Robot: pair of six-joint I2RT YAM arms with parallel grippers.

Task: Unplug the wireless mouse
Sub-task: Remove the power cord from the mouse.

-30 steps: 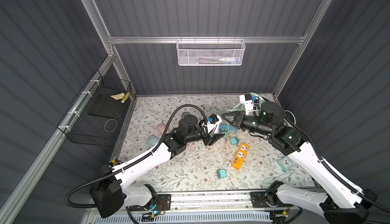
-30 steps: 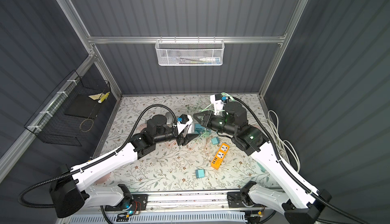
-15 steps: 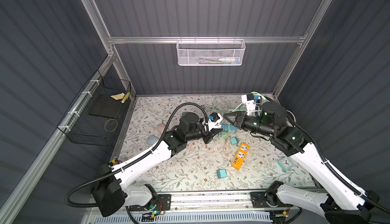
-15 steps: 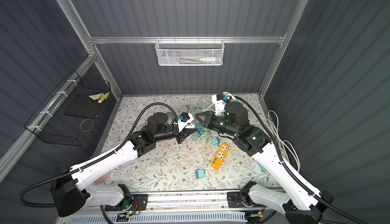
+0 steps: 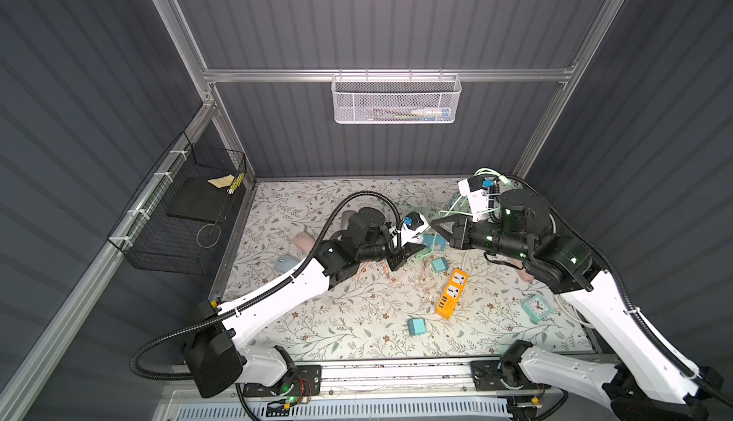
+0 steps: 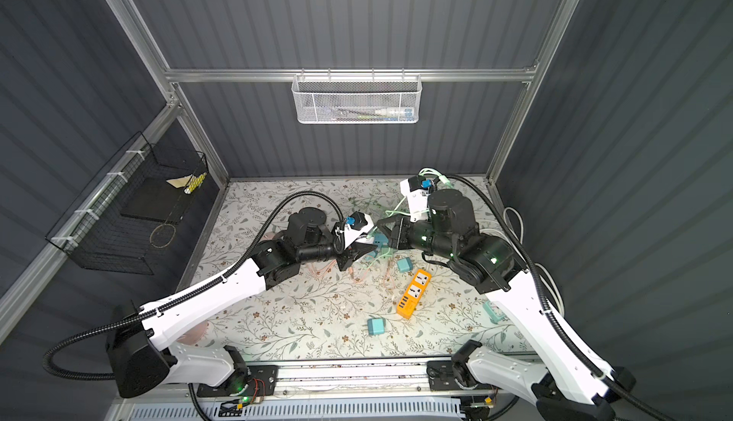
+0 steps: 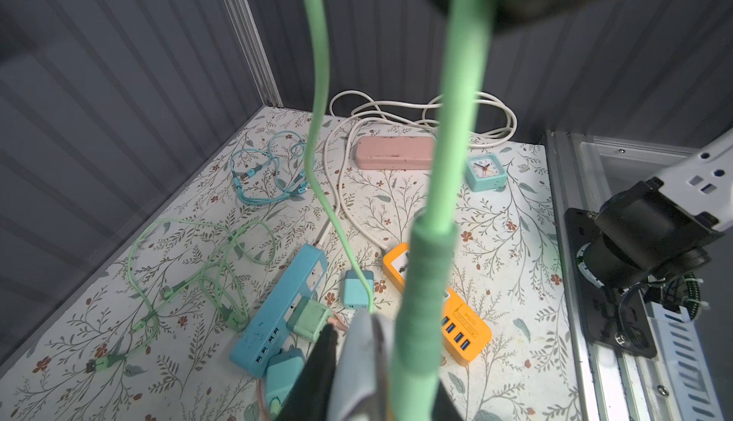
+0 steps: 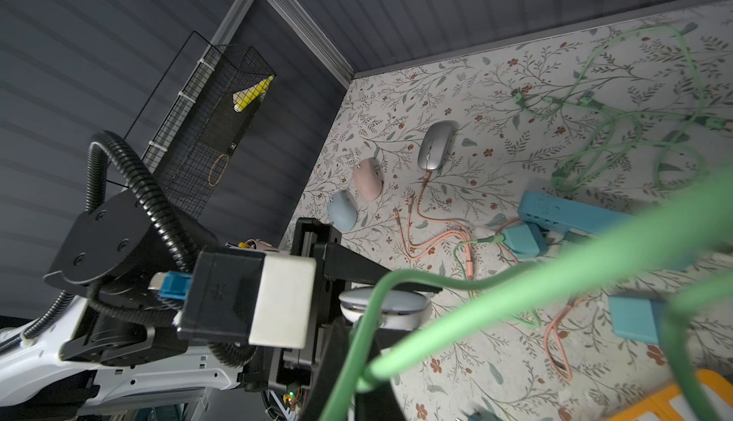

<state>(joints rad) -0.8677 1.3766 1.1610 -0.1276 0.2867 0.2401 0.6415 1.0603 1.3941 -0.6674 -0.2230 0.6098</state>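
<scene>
Left gripper (image 5: 408, 254) clenched on the mouse (image 8: 384, 306), held in the air just off the strip's (image 7: 277, 308) USB end. Right gripper (image 5: 436, 226), pinched shut on the green cable (image 7: 460, 101), faces it over the strip. The cable runs straight between them, so the pull likely goes along that line.

Pale grey-white wireless mouse (image 8: 404, 306) held edge-on above mat centre. Green cable (image 8: 575, 272) seen plugged in, led off rightward.
</scene>
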